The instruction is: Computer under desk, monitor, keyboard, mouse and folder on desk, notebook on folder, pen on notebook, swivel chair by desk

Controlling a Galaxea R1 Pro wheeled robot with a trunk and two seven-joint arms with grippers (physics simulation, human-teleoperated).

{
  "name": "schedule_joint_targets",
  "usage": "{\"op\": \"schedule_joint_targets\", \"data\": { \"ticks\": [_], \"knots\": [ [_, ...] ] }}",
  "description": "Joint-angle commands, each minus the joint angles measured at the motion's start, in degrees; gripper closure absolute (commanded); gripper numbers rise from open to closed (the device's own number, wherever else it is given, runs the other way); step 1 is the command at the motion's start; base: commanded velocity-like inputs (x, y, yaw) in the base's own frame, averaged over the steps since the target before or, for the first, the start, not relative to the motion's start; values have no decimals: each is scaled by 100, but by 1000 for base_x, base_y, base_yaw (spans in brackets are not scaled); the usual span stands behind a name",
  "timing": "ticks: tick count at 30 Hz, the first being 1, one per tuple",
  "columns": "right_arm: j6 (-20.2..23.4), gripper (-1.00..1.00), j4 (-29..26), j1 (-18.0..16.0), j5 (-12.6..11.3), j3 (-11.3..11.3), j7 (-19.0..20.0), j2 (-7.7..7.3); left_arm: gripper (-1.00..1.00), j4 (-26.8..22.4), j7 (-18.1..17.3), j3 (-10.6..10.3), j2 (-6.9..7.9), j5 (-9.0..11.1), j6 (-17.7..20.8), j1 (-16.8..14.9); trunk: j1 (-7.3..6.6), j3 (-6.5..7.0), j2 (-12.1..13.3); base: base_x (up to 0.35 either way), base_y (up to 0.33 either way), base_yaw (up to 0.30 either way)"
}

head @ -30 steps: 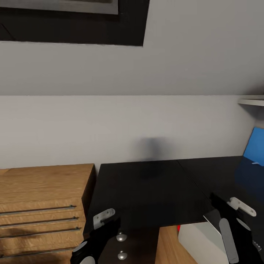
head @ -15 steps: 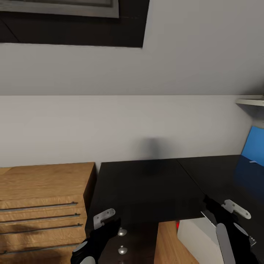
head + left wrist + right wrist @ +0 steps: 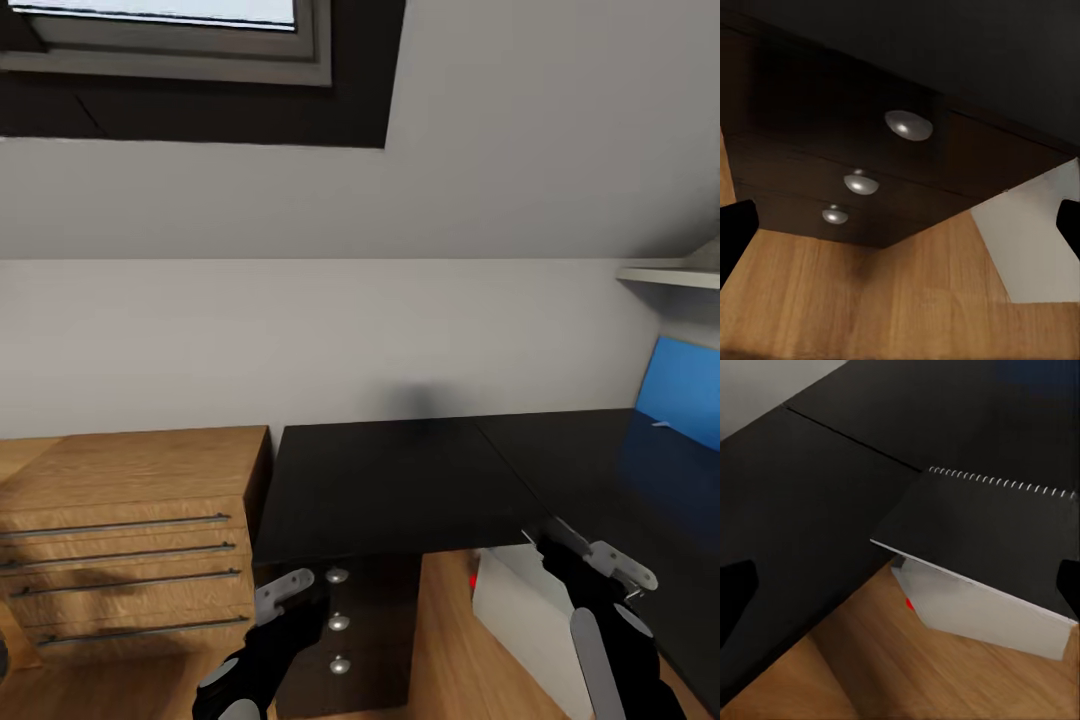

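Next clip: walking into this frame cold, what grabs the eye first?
The long black desk fills the middle of the head view, with a wooden drawer chest to its left and a dark-framed skylight overhead. A bright blue monitor screen stands out at the desk's far right. In the right wrist view, a black spiral-bound notebook juts past the desk edge above the light grey computer with its red spot.

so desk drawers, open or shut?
Shut: the drawers sit flush in one black front under the desk, knobs in line.
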Motion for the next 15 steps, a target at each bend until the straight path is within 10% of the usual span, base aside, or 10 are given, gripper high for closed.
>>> {"op": "schedule_joint_targets", "data": {
  "ticks": [1, 15],
  "knots": [
    [19, -100, -9, -5, -53, -2, -32, 3, -100, -9, 35, -8, 4, 14, 22, -7, -3, -7, -5, -336, 0, 0],
    [-757, -100, 719, -5, -45, 622, -30, -1, -100, -9, 32, -8, 4, 14, 18, -7, -3, -7, -5, -295, 0, 0]
  ]
}}
